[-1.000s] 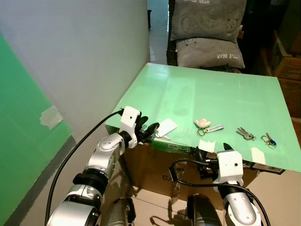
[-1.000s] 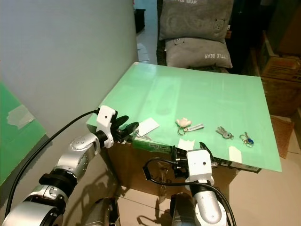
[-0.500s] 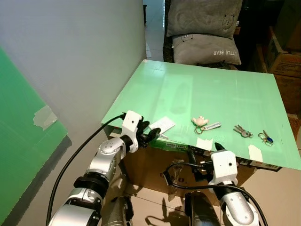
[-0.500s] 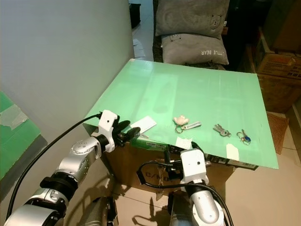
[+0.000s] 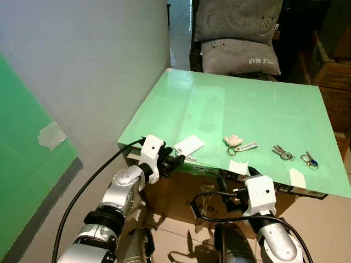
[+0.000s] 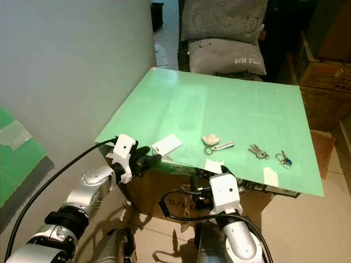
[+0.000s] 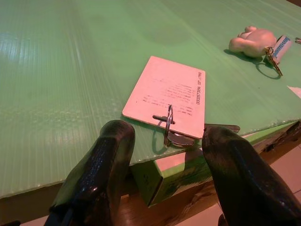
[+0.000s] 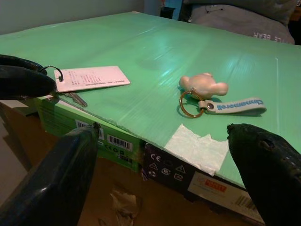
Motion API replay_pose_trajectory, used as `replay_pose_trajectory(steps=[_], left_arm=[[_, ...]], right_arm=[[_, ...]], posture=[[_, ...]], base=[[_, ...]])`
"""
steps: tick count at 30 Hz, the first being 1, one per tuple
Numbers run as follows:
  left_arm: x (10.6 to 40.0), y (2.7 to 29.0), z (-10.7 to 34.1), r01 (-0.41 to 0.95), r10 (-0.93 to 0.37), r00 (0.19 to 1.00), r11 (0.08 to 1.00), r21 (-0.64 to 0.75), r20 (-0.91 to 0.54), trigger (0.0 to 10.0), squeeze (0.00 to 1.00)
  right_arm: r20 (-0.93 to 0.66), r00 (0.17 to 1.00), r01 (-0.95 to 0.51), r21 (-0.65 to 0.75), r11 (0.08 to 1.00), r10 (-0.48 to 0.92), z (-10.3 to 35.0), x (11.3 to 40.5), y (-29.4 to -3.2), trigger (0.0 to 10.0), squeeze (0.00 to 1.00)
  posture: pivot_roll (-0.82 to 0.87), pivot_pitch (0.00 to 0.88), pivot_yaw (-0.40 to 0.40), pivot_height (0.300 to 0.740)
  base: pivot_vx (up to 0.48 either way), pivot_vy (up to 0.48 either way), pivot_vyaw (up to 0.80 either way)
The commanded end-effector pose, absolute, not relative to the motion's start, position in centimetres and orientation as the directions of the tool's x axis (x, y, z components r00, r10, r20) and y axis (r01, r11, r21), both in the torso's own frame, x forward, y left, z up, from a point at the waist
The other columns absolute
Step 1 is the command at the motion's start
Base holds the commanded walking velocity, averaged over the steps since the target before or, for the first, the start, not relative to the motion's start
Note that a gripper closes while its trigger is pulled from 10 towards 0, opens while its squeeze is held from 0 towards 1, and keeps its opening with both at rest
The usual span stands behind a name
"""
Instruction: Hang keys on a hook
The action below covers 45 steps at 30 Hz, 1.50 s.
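At the green table's (image 5: 258, 109) near edge, the left pincer (image 7: 164, 155) gapes wide around a tagged key ring (image 7: 168, 123); the right pincer (image 8: 164, 188) also spreads wide.

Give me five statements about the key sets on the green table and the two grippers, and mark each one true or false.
1. The left gripper has its jaws open, either side of the key ring on the white card tag. True.
2. The card tag lies at the table's far edge by the pillows. False: it lies at the near edge of the green table.
3. The right gripper holds the bear keychain. False: its jaws are open and empty.
4. A blue-tagged key set lies on the table, furthest to the robot's right. True.
5. Keys already hang on a hook. False: all lie on the table.
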<state>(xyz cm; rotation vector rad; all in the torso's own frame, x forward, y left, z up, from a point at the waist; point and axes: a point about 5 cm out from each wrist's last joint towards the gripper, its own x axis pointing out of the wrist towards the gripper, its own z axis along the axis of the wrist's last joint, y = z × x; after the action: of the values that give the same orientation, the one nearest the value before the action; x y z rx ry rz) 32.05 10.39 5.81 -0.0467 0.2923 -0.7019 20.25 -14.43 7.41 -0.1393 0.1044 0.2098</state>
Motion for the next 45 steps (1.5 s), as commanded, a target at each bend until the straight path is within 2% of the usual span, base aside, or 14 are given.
replay_pose_trajectory(steps=[1,16,17,18,20,21,22,24,26,27,28,29,45], left_arm=[[31.9,10.7,5.6,0.628,-0.637,0.725,0.768,-0.127,-0.263,10.0,0.00],[32.1,9.9,5.7,0.629,-0.644,0.724,0.763,-0.147,-0.247,10.0,0.00],[32.1,9.8,5.7,0.631,-0.646,0.723,0.762,-0.147,-0.246,10.0,0.00],[32.1,9.8,5.7,0.633,-0.647,0.722,0.761,-0.144,-0.245,9.3,0.00],[32.1,9.6,5.8,0.635,-0.648,0.721,0.759,-0.142,-0.244,9.3,0.00],[32.1,9.6,5.8,0.636,-0.650,0.720,0.758,-0.146,-0.242,8.9,0.00],[32.1,9.5,5.8,0.637,-0.652,0.719,0.757,-0.149,-0.239,6.4,0.00],[32.1,9.3,5.8,0.637,-0.653,0.719,0.756,-0.149,-0.239,4.3,0.00],[32.1,9.3,5.7,0.637,-0.653,0.719,0.756,-0.149,-0.240,4.3,0.00],[32.1,9.3,5.7,0.636,-0.651,0.720,0.757,-0.147,-0.240,0.6,0.00],[32.1,9.3,5.7,0.636,-0.651,0.720,0.757,-0.147,-0.240,0.6,0.00],[32.1,9.3,5.7,0.636,-0.651,0.720,0.758,-0.146,-0.241,0.0,0.00],[32.5,9.3,5.7,0.587,-0.612,0.755,0.791,-0.173,-0.237,0.0,0.00]], right_arm=[[-0.128,0.969,-0.227,-0.123,0.966,0.211,7.3,20.5,-14.3,10.0,0.00],[-0.130,0.967,-0.237,-0.133,0.963,0.220,7.3,20.7,-14.5,10.0,0.00],[-0.132,0.967,-0.237,-0.134,0.962,0.220,7.2,20.7,-14.6,10.0,0.00],[-0.133,0.967,-0.237,-0.134,0.962,0.219,7.1,20.7,-14.6,10.0,0.00],[-0.134,0.967,-0.236,-0.135,0.962,0.219,7.1,20.7,-14.6,10.0,0.00],[-0.135,0.967,-0.236,-0.134,0.962,0.218,7.1,20.7,-14.6,10.0,0.00],[-0.136,0.967,-0.235,-0.132,0.963,0.218,7.0,20.7,-14.6,10.0,0.00],[-0.135,0.967,-0.235,-0.130,0.963,0.218,7.1,20.8,-14.6,10.0,0.00],[-0.135,0.967,-0.235,-0.130,0.963,0.218,7.1,20.9,-14.6,10.0,0.00],[-0.134,0.967,-0.236,-0.130,0.963,0.218,7.1,20.9,-14.5,10.0,0.00],[-0.134,0.967,-0.236,-0.130,0.963,0.218,7.1,20.9,-14.5,10.0,0.00],[-0.133,0.967,-0.236,-0.130,0.963,0.219,7.1,20.9,-14.5,10.0,0.00],[-0.135,0.967,-0.232,-0.126,0.965,0.215,7.2,20.8,-14.4,10.0,0.00]], posture=[[-0.20,0.032,0.075,0.626],[-0.21,0.019,0.071,0.626],[-0.21,0.014,0.072,0.626],[-0.21,0.014,0.072,0.626],[-0.21,0.014,0.072,0.626],[-0.21,0.010,0.074,0.626],[-0.21,0.010,0.074,0.626],[-0.21,0.010,0.074,0.626],[-0.21,0.010,0.074,0.626],[-0.21,0.008,0.074,0.626],[-0.21,0.008,0.074,0.626],[-0.21,0.008,0.074,0.626],[-0.22,0.015,0.074,0.626]], base=[[0.000,0.000,0.00],[0.000,0.000,0.00],[0.000,0.000,0.00],[0.000,0.000,0.00],[0.000,0.000,0.00],[0.000,0.000,0.00],[0.000,0.000,0.00],[0.000,0.000,0.00],[0.000,0.000,0.00],[0.000,0.000,0.00],[0.000,0.000,0.00],[0.000,0.000,0.00],[0.000,0.000,0.00]])
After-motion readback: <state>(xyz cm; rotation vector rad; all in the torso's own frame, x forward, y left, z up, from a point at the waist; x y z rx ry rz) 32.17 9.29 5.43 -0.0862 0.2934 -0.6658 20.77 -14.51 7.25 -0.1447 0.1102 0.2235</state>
